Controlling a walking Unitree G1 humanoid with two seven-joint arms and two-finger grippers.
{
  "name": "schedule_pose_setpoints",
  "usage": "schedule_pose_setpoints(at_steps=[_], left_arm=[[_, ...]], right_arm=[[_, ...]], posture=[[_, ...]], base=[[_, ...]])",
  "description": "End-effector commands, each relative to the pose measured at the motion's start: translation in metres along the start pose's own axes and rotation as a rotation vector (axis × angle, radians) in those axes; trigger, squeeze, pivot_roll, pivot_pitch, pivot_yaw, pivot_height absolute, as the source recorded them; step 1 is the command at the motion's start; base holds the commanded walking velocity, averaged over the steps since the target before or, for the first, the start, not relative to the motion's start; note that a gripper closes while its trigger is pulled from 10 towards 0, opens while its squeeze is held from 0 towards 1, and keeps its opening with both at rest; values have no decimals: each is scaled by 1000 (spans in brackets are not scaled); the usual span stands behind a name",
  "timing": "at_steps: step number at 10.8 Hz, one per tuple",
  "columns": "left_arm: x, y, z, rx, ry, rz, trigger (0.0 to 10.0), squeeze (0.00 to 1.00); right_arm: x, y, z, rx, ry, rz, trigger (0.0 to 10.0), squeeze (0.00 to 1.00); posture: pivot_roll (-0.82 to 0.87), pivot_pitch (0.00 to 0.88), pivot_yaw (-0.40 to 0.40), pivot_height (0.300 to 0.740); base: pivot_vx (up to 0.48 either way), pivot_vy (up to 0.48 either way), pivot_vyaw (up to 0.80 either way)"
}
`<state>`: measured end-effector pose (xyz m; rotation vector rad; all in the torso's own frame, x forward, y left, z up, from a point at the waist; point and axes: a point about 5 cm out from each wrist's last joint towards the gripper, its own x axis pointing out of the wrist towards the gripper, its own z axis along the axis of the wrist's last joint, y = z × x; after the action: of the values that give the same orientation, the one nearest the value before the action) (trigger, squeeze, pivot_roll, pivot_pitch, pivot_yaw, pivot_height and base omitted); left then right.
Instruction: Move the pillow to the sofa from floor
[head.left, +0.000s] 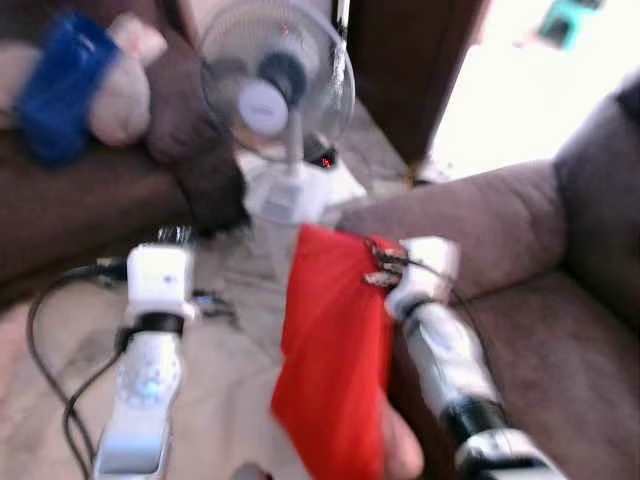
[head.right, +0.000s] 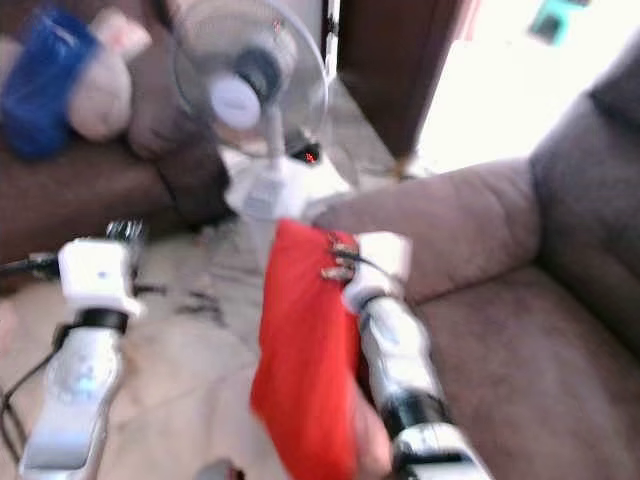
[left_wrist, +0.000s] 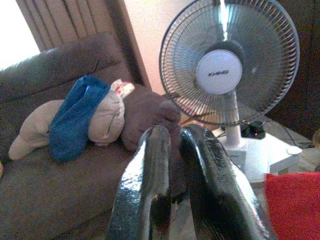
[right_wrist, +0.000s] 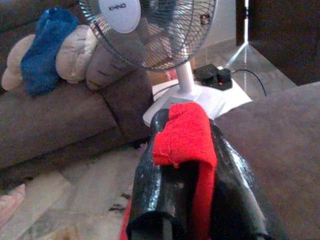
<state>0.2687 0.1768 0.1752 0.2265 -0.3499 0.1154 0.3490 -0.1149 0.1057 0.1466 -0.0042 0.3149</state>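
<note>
A red pillow (head.left: 335, 360) hangs above the floor between my two arms, beside the arm of the brown sofa (head.left: 500, 215) on the right. My right gripper (right_wrist: 184, 134) is shut on the pillow's top edge, and red fabric (right_wrist: 186, 135) bunches between its black fingers (right_wrist: 150, 170). My left gripper (left_wrist: 172, 135) is held up to the left of the pillow with its fingers (left_wrist: 150, 170) nearly touching and nothing between them.
A white standing fan (head.left: 275, 90) stands close ahead on its base (head.left: 290, 195). A second brown sofa (head.left: 80, 190) at the left holds a stuffed toy with a blue cloth (head.left: 65, 80). Black cables (head.left: 55, 330) lie on the tiled floor.
</note>
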Motion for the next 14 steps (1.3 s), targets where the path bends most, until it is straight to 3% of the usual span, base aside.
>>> schedule_pose_setpoints(at_steps=[1, 6, 14], left_arm=[[-1, -7, -2, -2, 16, -31, 10000, 0], [-1, -13, -2, -14, 27, -55, 10000, 0], [-2, -10, -3, -19, 37, -34, 10000, 0]], right_arm=[[0, -17, 28, -24, -145, -53, 10000, 0], [-1, -16, 26, -12, -144, -47, 10000, 0], [0, -12, 23, -16, -126, -25, 10000, 0]], posture=[[174, 80, -17, 740], [176, 82, -11, 740], [173, 87, -22, 740]], base=[[0, 0, 0], [0, 0, 0], [0, 305, 0]])
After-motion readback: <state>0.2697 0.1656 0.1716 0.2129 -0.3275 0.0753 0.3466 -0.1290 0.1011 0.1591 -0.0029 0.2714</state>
